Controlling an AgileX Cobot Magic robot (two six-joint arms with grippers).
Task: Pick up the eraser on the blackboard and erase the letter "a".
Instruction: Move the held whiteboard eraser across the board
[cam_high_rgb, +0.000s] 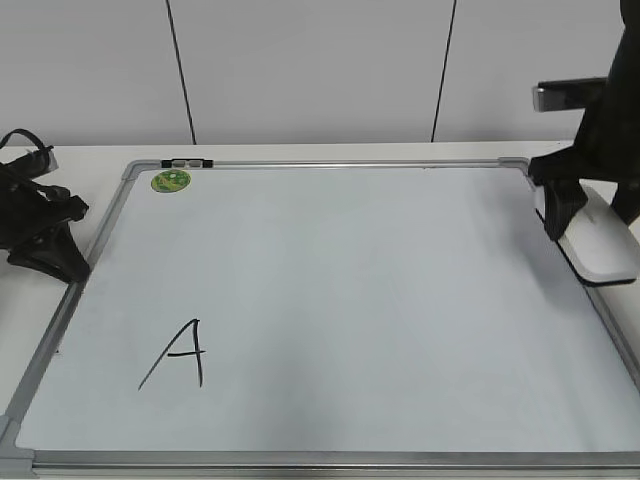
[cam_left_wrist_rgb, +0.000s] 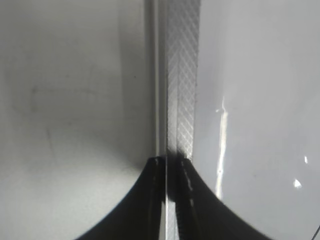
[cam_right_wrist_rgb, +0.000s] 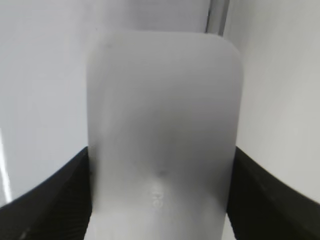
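The blackboard (cam_high_rgb: 350, 260) is a white board in a silver frame, lying flat. The eraser (cam_high_rgb: 603, 240), a white rounded block with a dark underside, is at the board's right edge. It fills the right wrist view (cam_right_wrist_rgb: 162, 125). My right gripper (cam_high_rgb: 592, 205) is shut on the eraser, one black finger on each long side (cam_right_wrist_rgb: 160, 200). The eraser is lifted clear of the board. No small letter "a" shows; only a large capital "A" (cam_high_rgb: 178, 355) is at the front left. My left gripper (cam_high_rgb: 50, 255) is shut and empty over the board's left frame (cam_left_wrist_rgb: 170, 167).
A round green sticker (cam_high_rgb: 170, 181) sits near the board's back left corner. A small black clip (cam_high_rgb: 187, 161) is on the back frame. The silver frame strip (cam_left_wrist_rgb: 182, 75) runs under the left gripper. A pale panelled wall stands behind the table.
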